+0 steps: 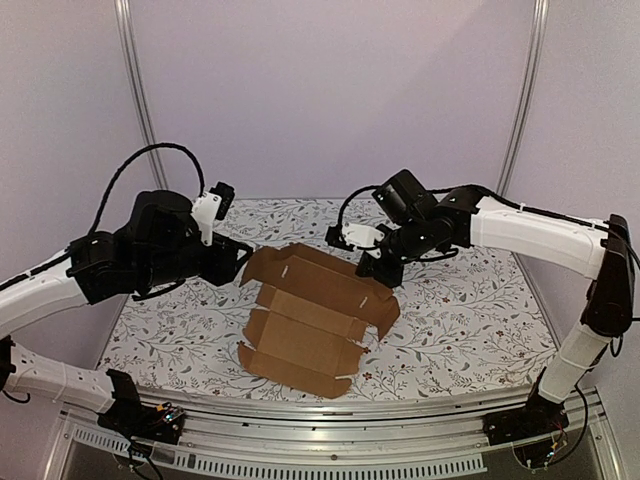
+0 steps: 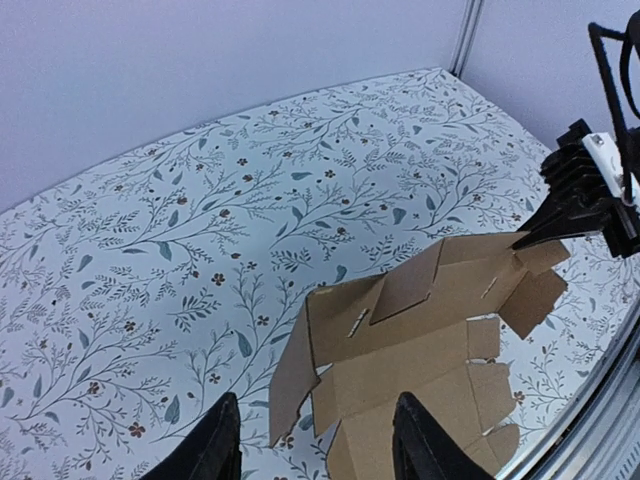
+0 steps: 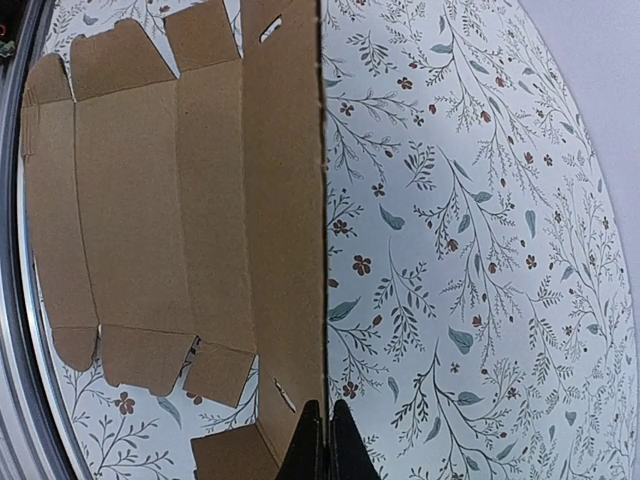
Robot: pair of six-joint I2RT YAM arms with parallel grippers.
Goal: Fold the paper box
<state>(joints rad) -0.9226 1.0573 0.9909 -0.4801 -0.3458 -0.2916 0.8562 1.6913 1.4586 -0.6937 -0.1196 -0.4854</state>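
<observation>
**Top external view.** The paper box [image 1: 315, 325], a plain brown die-cut cardboard sheet with notched flaps and tabs, lies unfolded at the centre of the table [image 1: 470, 320], whose white cloth bears a grey leaf-and-flower print. Its panels succeed one another from 12 o'clock to 6 o'clock, and the farthest panel is tipped up off the cloth. The right gripper [image 1: 378, 272] meets that panel at the sheet's 2 o'clock edge, its black fingers closed on the cardboard. The left gripper [image 1: 240, 265] hovers just beside the 10 o'clock corner flap; whether they touch cannot be told here. The left arm's black wrist covers the cloth at 9 o'clock. A ribbed aluminium rail [image 1: 330, 415] borders the table at 6 o'clock, and a pale lilac wall [image 1: 330, 90] stands at 12 o'clock.

**Left wrist view.** The left gripper [image 2: 316, 400] enters at 6 o'clock. Its two black fingers [image 2: 215, 450] are spread wide with nothing clamped, and the sheet's nearest corner shows between them. The paper box [image 2: 400, 360] fills the 4 o'clock part of the frame, one panel raised. At 3 o'clock the right gripper [image 2: 560, 215] sets its pointed tip on the far flap. A grey metal post [image 2: 465, 35] rises at 1 o'clock.

**Right wrist view.** At 6 o'clock the right gripper [image 3: 322, 430] is pressed together on the edge of the raised panel, which is seen edge-on as a line running to 12 o'clock. The rest of the paper box [image 3: 140, 200] lies flat toward 9 o'clock, with bare table [image 3: 470, 250] toward 3 o'clock.
</observation>
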